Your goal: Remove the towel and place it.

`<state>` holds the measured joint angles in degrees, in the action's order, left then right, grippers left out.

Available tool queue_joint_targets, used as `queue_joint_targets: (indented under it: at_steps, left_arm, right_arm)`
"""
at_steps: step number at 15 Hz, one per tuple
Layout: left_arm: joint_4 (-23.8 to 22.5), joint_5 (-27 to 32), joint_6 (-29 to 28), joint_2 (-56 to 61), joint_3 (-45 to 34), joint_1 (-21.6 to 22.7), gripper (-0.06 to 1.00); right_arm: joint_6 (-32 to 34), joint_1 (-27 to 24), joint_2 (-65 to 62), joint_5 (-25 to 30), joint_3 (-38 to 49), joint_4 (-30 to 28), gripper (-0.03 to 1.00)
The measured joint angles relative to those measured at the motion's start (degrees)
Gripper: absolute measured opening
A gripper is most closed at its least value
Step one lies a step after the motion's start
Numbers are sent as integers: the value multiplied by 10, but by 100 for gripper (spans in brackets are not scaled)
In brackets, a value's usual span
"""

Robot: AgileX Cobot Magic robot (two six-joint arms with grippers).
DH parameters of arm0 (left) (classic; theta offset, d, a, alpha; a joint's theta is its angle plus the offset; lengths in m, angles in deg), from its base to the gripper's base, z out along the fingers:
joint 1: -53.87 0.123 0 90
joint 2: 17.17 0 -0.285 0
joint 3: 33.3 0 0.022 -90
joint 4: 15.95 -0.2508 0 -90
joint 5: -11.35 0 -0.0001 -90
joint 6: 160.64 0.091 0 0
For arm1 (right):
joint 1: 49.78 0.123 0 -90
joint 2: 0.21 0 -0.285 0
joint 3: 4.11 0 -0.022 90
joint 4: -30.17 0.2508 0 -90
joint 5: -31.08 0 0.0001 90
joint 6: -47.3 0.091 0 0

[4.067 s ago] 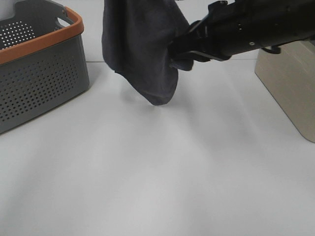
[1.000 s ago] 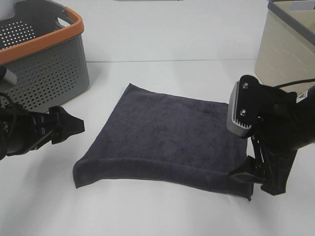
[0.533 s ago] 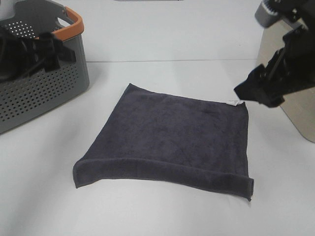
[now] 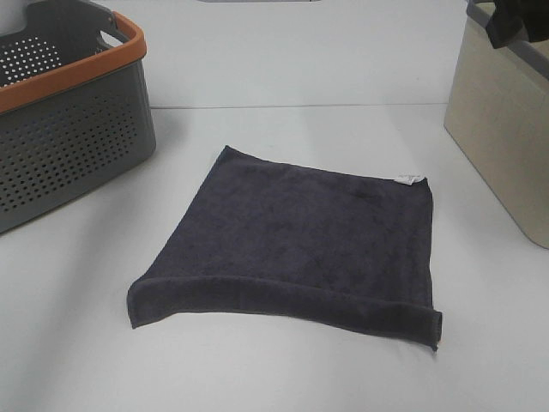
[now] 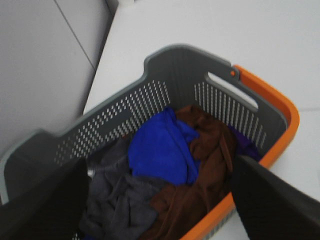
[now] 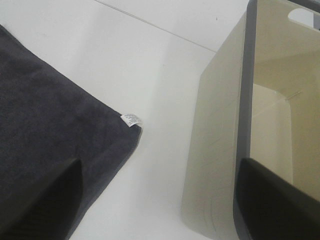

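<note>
The dark purplish-grey towel (image 4: 300, 240) lies spread flat on the white table, with its white tag (image 4: 410, 179) at the far right corner and its near edge slightly rolled. It also shows in the right wrist view (image 6: 50, 125), with the tag (image 6: 131, 119). My right gripper (image 6: 160, 165) is open and empty, high above the gap between the towel and the beige bin. Only a dark part of it (image 4: 515, 21) shows at the top right of the exterior view. My left gripper (image 5: 160, 165) is open and empty above the laundry basket, out of the exterior view.
A grey perforated basket with an orange rim (image 4: 77, 69) stands at the back left. It holds blue, brown and grey cloths (image 5: 165, 150). A beige bin with a grey rim (image 4: 506, 146) stands at the right, and its inside looks empty (image 6: 270, 120).
The towel went from hanging in the air to lying flat on the table. Both arms have since moved away from it, the left over the basket, the right toward the beige bin.
</note>
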<state>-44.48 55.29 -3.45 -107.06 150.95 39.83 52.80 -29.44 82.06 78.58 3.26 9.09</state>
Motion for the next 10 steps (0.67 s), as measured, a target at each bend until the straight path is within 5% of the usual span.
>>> queue_joint_targets:
  at_steps: [3,4,6,10]
  left_arm:
    - [175,95,132,-9,73,57,74]
    - [201,120,147,-5,86,75,74]
    - [216,182,166,5,92,108,74]
    - [227,253,191,41,77,159,74]
  right_arm:
    - [1,0,57,103,-99,41,82]
    - [-2,0,73,141,-136,61,82]
    - [-17,0,93,204,-197,92,82]
    - [-30,0,91,223,-213,143,81]
